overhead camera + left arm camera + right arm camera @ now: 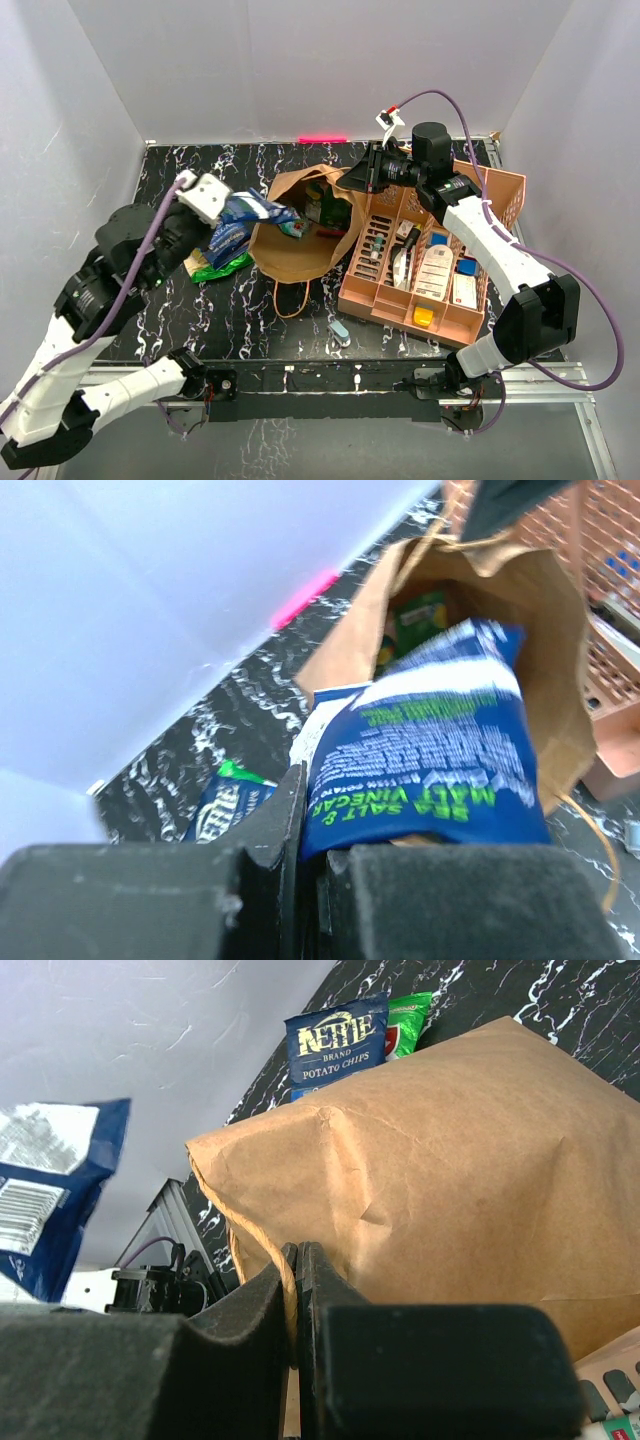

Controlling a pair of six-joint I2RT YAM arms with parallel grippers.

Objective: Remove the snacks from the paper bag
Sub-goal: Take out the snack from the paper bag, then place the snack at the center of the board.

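The brown paper bag (pixel 300 240) lies open in the middle of the table, with green packets (pixel 325 210) inside its mouth. My left gripper (pixel 228 208) is shut on a blue "Sea Salt & Malt Vinegar" chip bag (pixel 430 750) and holds it just left of the bag's mouth. My right gripper (pixel 362 172) is shut on the paper bag's far rim and holds it up. A blue Kettle chip bag (pixel 226 243) and a green packet (pixel 222 268) lie on the table left of the paper bag; both also show in the right wrist view (pixel 335 1045).
An orange slotted tray (pixel 490 195) with small items stands right of the paper bag, touching it. A pale-blue capsule (pixel 340 333) lies near the front edge. The bag's second loop handle (pixel 292 298) lies on the table in front. White walls enclose the table.
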